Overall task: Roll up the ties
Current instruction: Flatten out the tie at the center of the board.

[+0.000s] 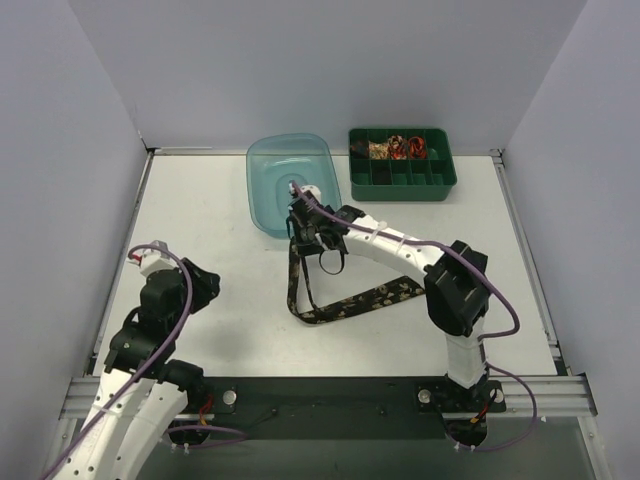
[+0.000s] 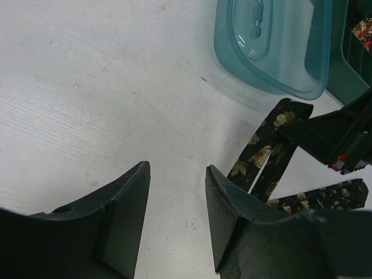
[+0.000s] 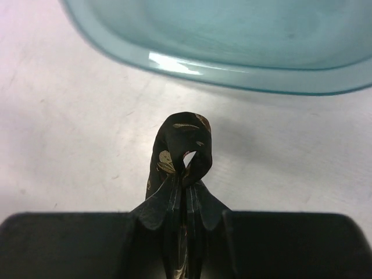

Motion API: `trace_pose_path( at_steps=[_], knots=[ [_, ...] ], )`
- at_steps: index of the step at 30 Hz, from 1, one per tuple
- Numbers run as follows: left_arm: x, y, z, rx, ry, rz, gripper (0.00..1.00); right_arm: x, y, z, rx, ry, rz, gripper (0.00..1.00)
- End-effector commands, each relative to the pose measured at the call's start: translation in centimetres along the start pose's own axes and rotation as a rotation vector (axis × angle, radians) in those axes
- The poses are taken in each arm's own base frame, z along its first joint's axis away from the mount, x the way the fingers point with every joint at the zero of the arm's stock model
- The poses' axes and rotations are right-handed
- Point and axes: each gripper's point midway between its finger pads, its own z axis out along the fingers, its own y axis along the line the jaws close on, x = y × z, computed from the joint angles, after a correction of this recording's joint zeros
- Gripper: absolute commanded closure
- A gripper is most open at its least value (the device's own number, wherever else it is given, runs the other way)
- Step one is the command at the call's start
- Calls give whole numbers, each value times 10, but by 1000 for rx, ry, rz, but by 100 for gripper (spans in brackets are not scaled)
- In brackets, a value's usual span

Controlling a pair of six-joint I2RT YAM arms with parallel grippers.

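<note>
Black tie (image 1: 350, 303) lies on the white table (image 1: 200, 220), in front of the blue tub (image 1: 265, 165) and between the two arms. Its end is pinched in the right claw (image 1: 302, 216). From that grip it runs toward the robot, folds back sharply, and trails off to the right under the right arm. In the right wrist view the claw (image 3: 183, 224) is clenched on the cloth (image 3: 180, 145), and a small curl of fabric stands up beyond the fingers with a gap showing through it. The grip at the very end seems chosen so that this curl can become the core of the roll. The left claw (image 1: 148, 257) hangs well apart at the left of the table, fingers spread and holding nothing. Its camera looks across at the tie (image 2: 261, 151) and the tub (image 2: 273, 81), so it is probably waiting to steady the loose length. The tie is narrow and limp, dark with small gold-tan flowers, and its two runs lie flat near the fold. At the back right, a green tray (image 1: 400, 190) holds rolled ties (image 1: 400, 148) in its back row, likely where this one will go.
</note>
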Motion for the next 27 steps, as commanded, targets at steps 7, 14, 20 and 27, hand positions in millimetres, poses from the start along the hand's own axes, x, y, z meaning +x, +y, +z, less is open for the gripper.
trace_pose_path(
  at_steps=[7, 14, 20, 27],
  knots=[
    [-54, -17, -25, -8, -142, -19, 41, 44, 99, -41, -151, -63, -359, 100],
    [-79, -11, -38, -64, -240, -55, 40, 97, 145, -49, -253, -61, -499, 100],
    [-118, -18, -73, -31, -372, -61, 40, 142, 177, -48, -372, 35, -595, 98],
    [-137, -14, -96, -48, -442, -58, 40, 182, 187, -50, -435, 125, -752, 57]
  ],
)
